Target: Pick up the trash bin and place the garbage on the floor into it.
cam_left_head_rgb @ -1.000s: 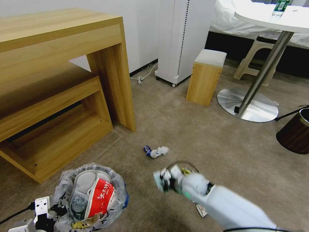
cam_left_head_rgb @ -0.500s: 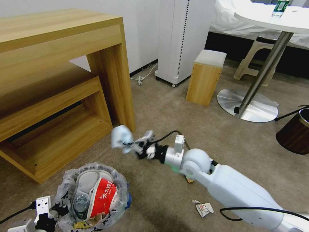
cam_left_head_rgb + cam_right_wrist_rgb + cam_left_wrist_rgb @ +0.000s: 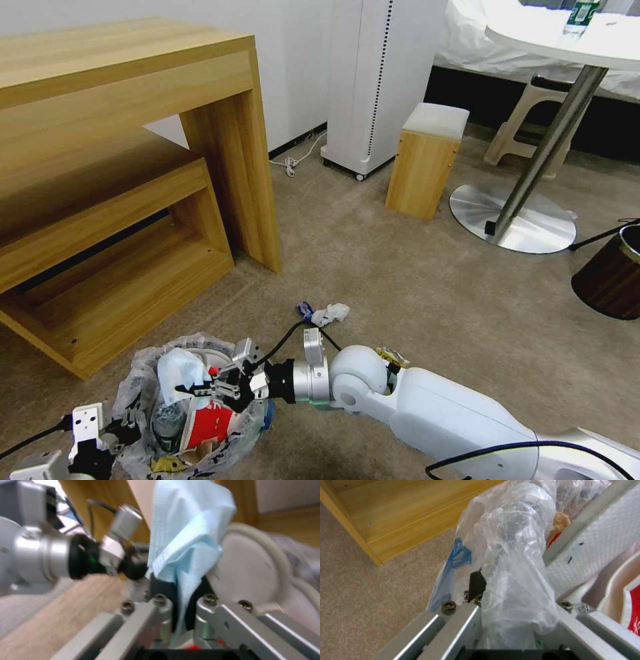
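Nearest, at the lower left, the left gripper (image 3: 100,443) is clenched on the rim of the trash bin (image 3: 137,393); in the left wrist view its fingers (image 3: 476,582) pinch the crinkly plastic bag (image 3: 513,562) over the bin's edge, beside a blue patch. The bin holds a white slipper (image 3: 193,347), a red-white paper bowl (image 3: 210,420) and a small plastic bottle (image 3: 163,423). The right gripper (image 3: 193,388) reaches leftward across the bin's mouth, grasping the blue face mask (image 3: 179,370); the right wrist view shows the mask (image 3: 186,537) nipped between the dark fingers (image 3: 160,587), its folded cloth standing up in front of the slipper (image 3: 253,572). Just beyond the right arm's elbow, a yellow wrapper (image 3: 392,357) lies on the floor (image 3: 467,313). A little farther, a crumpled white tissue with a blue scrap (image 3: 325,313) rests on the carpet. To the far left stands a wooden desk (image 3: 133,153); farther back are a small wooden stool (image 3: 427,160), a round table's metal base (image 3: 513,217), and at the far right a dark brown bin (image 3: 610,273).
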Controlling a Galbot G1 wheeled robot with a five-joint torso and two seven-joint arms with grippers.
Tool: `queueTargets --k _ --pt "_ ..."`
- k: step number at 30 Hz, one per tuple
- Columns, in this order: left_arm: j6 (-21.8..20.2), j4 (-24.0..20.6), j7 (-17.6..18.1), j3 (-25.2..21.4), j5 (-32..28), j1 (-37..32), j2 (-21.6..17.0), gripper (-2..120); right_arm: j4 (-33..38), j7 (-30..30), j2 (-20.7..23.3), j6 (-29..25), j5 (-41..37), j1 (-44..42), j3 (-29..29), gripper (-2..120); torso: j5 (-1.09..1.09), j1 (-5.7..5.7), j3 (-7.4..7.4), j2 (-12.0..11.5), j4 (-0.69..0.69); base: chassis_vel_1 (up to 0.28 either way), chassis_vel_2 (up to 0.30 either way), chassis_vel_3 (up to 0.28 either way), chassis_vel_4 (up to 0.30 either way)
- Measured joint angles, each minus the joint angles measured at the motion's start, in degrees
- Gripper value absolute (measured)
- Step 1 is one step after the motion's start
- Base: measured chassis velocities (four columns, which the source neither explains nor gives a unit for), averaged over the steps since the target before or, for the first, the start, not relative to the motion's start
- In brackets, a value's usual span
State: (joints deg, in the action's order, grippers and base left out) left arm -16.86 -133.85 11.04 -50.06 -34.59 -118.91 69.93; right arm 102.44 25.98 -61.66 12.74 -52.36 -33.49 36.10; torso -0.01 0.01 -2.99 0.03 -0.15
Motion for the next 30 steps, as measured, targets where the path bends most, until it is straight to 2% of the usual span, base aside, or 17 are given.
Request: queueTargets --k 6,8,9,11,13,15,18,19,23,26,30 --pt "0.3 0.1 -1.0 0.6 1.6 0.2 0.3 2 0.1 -6.6 0.9 0.6 1.5 -1.2 -0.5 36 0.01 0.00 0.00 0.0 0.00 0.000 0.000 0.000 0.000" --pt "0.3 0.1 -1.1 0.6 1.8 0.1 0.3 2 0.2 -7.2 0.8 0.8 1.7 -1.3 -0.5 37 0.01 0.00 0.00 0.0 0.00 0.000 0.000 0.000 0.000" --pt "0.5 0.1 -1.2 0.6 1.9 0.0 0.3 2 0.2 -7.7 0.7 0.9 1.7 -1.3 -0.4 45 0.00 0.00 0.00 0.0 0.00 0.000 0.000 0.000 0.000" --pt "0.5 0.1 -1.3 0.6 1.9 -0.1 0.2 2 0.2 -7.8 0.5 1.0 1.5 -1.3 -0.4 49 0.01 0.00 0.00 0.0 0.00 0.000 0.000 0.000 0.000" --pt "0.5 -0.2 -1.3 0.4 1.9 -0.2 0.1 2 0.0 -7.9 0.0 1.5 0.8 -1.4 -0.4 61 0.01 0.00 0.00 0.0 0.00 0.000 0.000 0.000 0.000" --pt "0.5 -0.3 -1.3 0.3 1.9 -0.3 0.1 2 0.0 -7.9 -0.2 1.5 0.7 -1.4 -0.3 64 0.01 0.00 0.00 0.0 0.00 0.000 0.000 0.000 0.000" --pt "0.7 -0.3 -1.3 0.3 2.1 -0.3 0.2 2 0.2 -8.2 -0.6 2.4 0.5 -1.3 -0.3 79 0.00 0.00 0.00 0.0 0.01 0.000 0.000 0.000 0.000" --pt "0.7 -0.3 -1.3 0.3 2.1 -0.3 0.2 2 0.2 -8.2 -0.6 2.4 0.5 -1.3 -0.3 79 0.00 0.00 0.00 0.0 0.01 0.000 0.000 0.000 0.000" --pt "0.9 -0.1 -1.3 0.6 2.5 -0.3 0.3 2 1.9 -12.6 -0.1 6.8 -1.2 -1.3 1.0 97 0.00 0.00 0.00 0.0 0.01 0.000 0.000 0.000 0.000" --pt "0.9 0.0 -1.3 0.8 2.6 -0.1 0.5 2 3.1 -15.8 0.2 9.7 -3.4 -1.2 1.9 99 0.00 0.00 0.00 0.0 0.00 0.000 0.000 0.000 0.000" --pt "0.9 0.0 -1.2 0.8 2.7 -0.1 0.6 2 3.3 -16.6 0.2 10.7 -4.1 -0.9 1.6 100 0.00 0.00 0.00 0.0 0.00 0.000 0.000 0.000 0.000"
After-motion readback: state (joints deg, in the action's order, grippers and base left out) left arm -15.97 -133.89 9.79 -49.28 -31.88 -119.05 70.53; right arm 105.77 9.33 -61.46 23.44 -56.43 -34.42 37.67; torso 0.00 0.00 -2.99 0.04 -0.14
